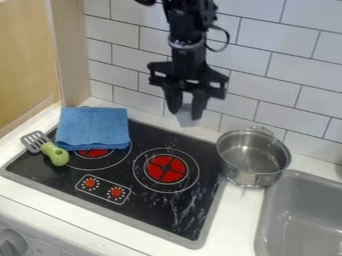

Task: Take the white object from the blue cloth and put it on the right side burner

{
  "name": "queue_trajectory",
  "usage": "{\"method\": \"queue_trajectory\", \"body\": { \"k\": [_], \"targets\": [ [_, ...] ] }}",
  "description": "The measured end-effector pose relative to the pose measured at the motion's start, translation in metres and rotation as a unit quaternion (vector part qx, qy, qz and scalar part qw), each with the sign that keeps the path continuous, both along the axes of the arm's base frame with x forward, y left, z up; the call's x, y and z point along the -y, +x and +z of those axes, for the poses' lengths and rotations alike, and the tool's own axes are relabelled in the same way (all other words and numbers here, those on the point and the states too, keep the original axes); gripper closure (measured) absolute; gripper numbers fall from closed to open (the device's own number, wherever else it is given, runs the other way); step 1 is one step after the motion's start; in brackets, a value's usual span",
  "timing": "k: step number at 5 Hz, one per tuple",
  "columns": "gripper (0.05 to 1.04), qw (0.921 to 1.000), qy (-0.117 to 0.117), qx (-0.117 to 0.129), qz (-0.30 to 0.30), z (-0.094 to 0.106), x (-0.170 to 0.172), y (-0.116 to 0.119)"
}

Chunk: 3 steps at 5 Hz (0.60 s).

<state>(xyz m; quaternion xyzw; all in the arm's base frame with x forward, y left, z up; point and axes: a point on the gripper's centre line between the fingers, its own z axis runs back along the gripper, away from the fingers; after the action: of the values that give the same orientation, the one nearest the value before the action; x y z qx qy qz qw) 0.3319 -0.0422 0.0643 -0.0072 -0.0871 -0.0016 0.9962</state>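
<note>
Foreground: a grey knob on the white front panel, lower left. Behind it, the white tabletop carries a black stovetop with a grey rim; a grey sink is set in at right. Two red control knobs lie within an outlined panel near the stovetop's front edge.

Middle ground: the right side burner, red with concentric rings, is uncovered. The left burner is partly overlain by a folded blue cloth. A spatula with a green handle and slotted metal head lies at the stovetop's left edge, beside the cloth. An open metal pot stands between stovetop and sink.

Background: the pincer points downward above the stovetop's rear edge, between cloth and pot, clamped on the white object, which projects below the fingertips. White wall tiles form the backdrop; a wooden panel borders them at left.
</note>
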Motion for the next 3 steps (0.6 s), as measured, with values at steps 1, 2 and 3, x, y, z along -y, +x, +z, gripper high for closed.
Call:
{"method": "queue_trajectory", "body": {
  "k": [1,2,3],
  "targets": [
    [0.691,0.9998,0.002,0.000,-0.020,-0.0032,0.0148,0.0086],
    [0.691,0.9998,0.005,-0.008,-0.020,-0.0085,0.0184,0.0070],
    [0.691,0.9998,0.006,-0.007,-0.015,-0.0084,0.0170,0.0075]
  ]
}}
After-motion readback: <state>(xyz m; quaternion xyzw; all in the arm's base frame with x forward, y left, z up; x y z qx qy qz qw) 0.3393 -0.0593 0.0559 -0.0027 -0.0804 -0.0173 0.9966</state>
